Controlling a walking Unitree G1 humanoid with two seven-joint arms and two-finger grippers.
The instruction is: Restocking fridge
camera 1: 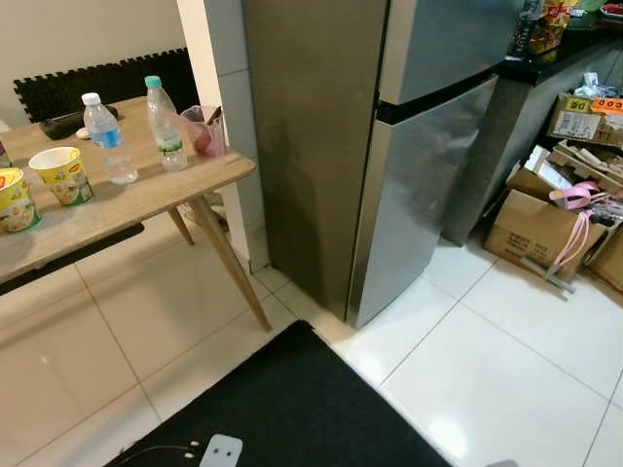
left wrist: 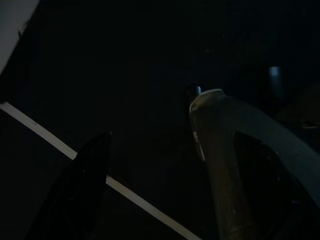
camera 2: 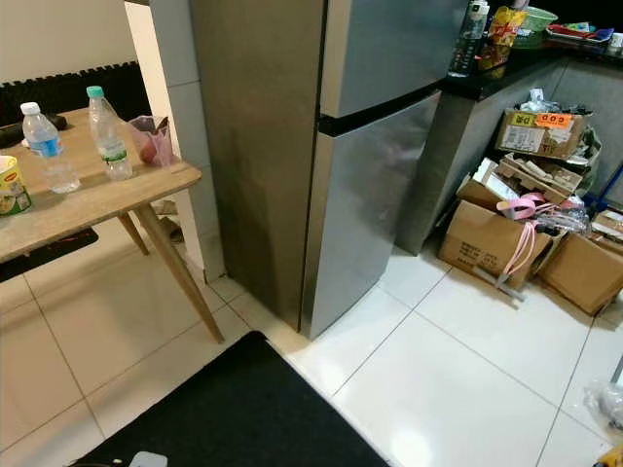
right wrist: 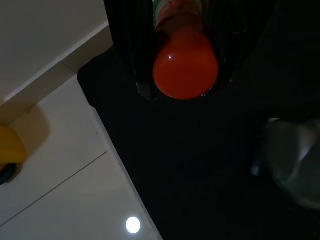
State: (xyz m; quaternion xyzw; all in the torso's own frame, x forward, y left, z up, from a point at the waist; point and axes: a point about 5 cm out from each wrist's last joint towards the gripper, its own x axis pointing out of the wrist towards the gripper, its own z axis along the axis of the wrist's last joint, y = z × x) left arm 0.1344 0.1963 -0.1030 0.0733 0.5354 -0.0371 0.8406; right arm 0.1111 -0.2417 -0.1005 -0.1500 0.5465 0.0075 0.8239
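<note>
On table [camera 1: 146, 195]: two water bottles [camera 1: 107, 136] | right claw [right wrist: 182, 60] pinching orange bottle [right wrist: 185, 67] | left claw [left wrist: 150, 175] spread

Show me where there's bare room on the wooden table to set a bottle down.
On the table, the front edge strip right of the noodle cups, before the two water bottles, is bare. The far corner is crowded: bottles and pink cup. The right claw holds an orange-red bottle.

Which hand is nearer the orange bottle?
Right. The right hand holds the orange bottle between its fingers; the left hand hangs idle in shade, away from it, above the black mat.
</note>
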